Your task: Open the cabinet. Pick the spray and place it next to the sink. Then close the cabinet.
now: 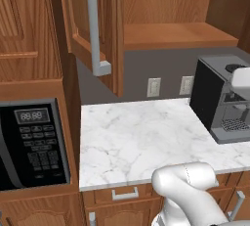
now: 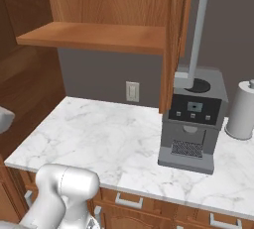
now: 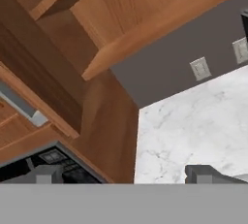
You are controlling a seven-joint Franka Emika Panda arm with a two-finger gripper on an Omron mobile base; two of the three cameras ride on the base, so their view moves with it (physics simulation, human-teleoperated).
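1. My pincer (image 3: 124,173) is spread fully wide, holding nothing, tips over the marble counter (image 1: 141,137).
2. Further back, the coffee machine (image 2: 191,124) stands on the counter, with the paper towel roll (image 2: 242,110) beside it.
3. Above, the cabinet (image 1: 146,19) doors are swung open, its bottom shelf bare; I can't see the spray.

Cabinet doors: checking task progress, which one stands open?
The door with the long grey bar handle on the cabinet above the counter; it swings outward, the neighbouring upper-left door sits flush.
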